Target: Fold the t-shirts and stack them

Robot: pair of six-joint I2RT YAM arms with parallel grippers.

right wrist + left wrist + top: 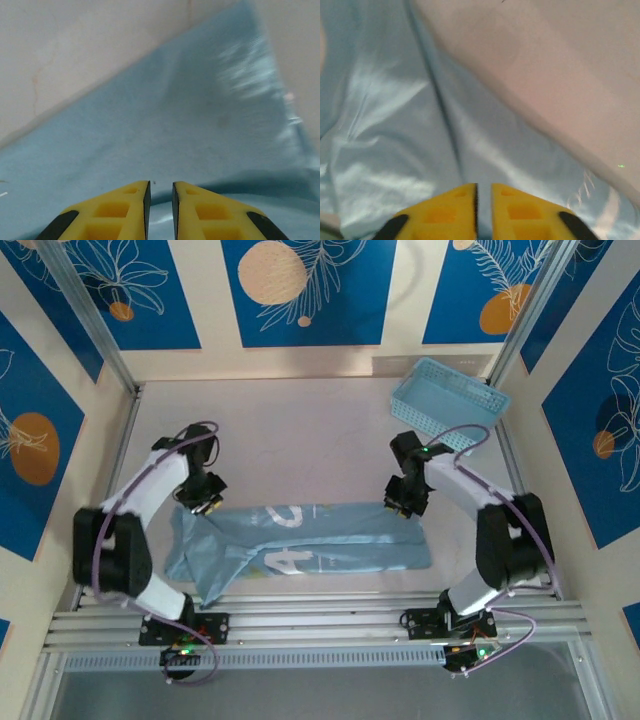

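A light blue t-shirt (330,545) lies folded into a long band across the near half of the table, with white lettering (283,516) showing on it. My left gripper (207,502) hovers at the band's far left corner. In the left wrist view the gripper (484,187) is shut to a thin slit over rumpled cloth (395,125), with nothing held. My right gripper (400,508) is at the far right corner. In the right wrist view the gripper (161,184) stands narrowly open above smooth cloth (200,125) and a fold edge, empty.
A light blue lattice basket (448,405) sits at the far right corner of the table. Bare pale tabletop (300,440) lies beyond the shirt. Metal rails (320,625) run along the near edge, and walls close in on both sides.
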